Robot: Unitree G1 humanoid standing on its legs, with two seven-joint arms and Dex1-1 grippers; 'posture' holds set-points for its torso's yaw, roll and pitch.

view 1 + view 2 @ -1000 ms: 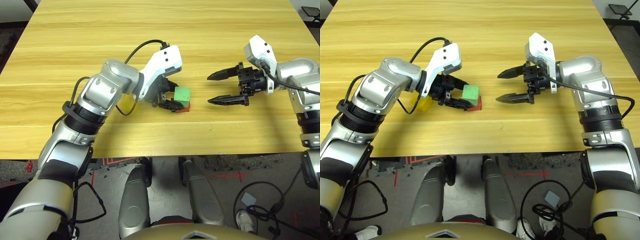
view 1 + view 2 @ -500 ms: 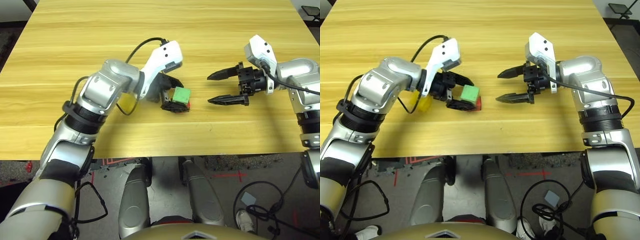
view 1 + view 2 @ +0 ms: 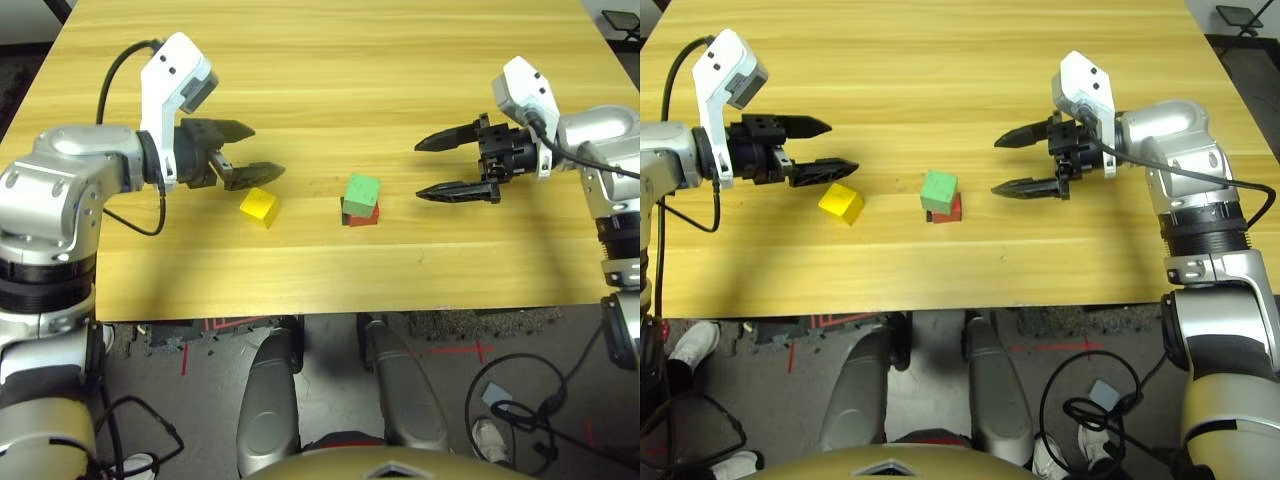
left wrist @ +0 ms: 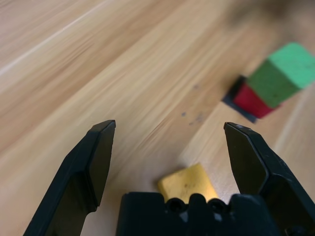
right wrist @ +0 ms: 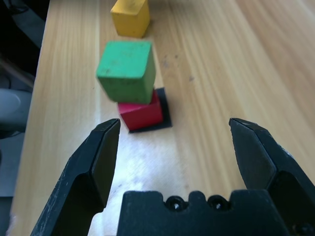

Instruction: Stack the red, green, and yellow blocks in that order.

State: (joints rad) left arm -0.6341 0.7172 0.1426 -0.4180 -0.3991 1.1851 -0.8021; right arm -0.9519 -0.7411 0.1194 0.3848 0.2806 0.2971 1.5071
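**Green on red, yellow loose on the worktop**

My left pincer (image 3: 245, 150) hangs above the wooden worktop (image 3: 330, 60) with its two black fingers spread wide and nothing between them. The yellow block (image 3: 260, 206) lies just below and beside its tips, alone on the wood and turned a little askew, touching neither finger.

Toward the middle, the green block (image 3: 362, 190) sits on top of the red block (image 3: 366, 213), rotated slightly against it so the edges do not line up. The red block rests on a flat black square patch (image 5: 163, 116) on the worktop. The yellow block stands apart from this pair, on my left of it.

My right pincer (image 3: 437, 167) is on the other side of the stack, pointing toward it, fingers wide apart and empty, clear of both blocks.
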